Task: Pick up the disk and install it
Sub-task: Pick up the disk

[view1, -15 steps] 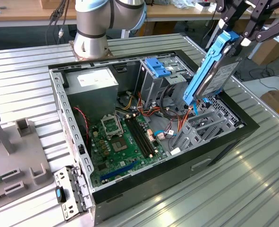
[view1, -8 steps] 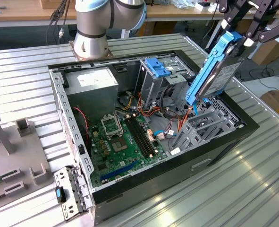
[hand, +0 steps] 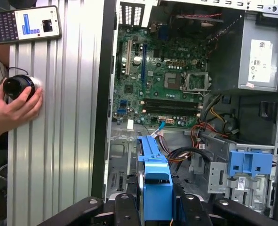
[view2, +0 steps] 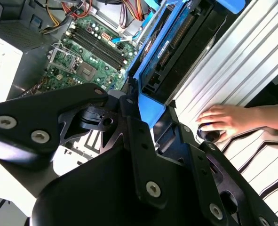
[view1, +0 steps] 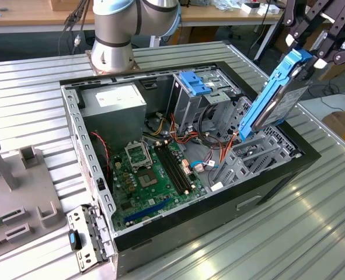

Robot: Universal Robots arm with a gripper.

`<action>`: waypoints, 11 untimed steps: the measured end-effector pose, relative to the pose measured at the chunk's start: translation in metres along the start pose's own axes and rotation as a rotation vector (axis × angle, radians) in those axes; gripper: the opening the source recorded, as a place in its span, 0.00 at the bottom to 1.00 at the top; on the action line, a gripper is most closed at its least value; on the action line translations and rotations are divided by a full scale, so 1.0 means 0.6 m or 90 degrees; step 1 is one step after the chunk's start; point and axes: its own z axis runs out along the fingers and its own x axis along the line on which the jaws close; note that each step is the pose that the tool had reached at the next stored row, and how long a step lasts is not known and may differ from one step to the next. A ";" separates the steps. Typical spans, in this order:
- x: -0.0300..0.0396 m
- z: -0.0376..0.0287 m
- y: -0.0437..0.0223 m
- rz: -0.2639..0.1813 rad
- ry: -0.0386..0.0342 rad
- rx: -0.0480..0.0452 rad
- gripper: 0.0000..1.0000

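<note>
Gripper (view1: 309, 52) closed on the disk (view1: 277, 99), held tilted over the open case (view1: 248, 204) edge.
The first wrist view adds a person's hand (hand: 14, 106) on a black knob (hand: 17, 86); the disk shows silver-grey metal in a blue carrier.

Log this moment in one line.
jaws: shut on disk | disk: tilted steeply above open computer case | install: not yet seated | person's hand: on black knob beside case
</note>
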 end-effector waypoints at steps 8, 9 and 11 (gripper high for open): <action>0.018 0.014 -0.023 0.011 0.0003 0.0006 0.37; 0.019 0.015 -0.023 0.014 0.0003 0.0008 0.37; 0.019 0.016 -0.024 0.016 0.0005 0.0009 0.37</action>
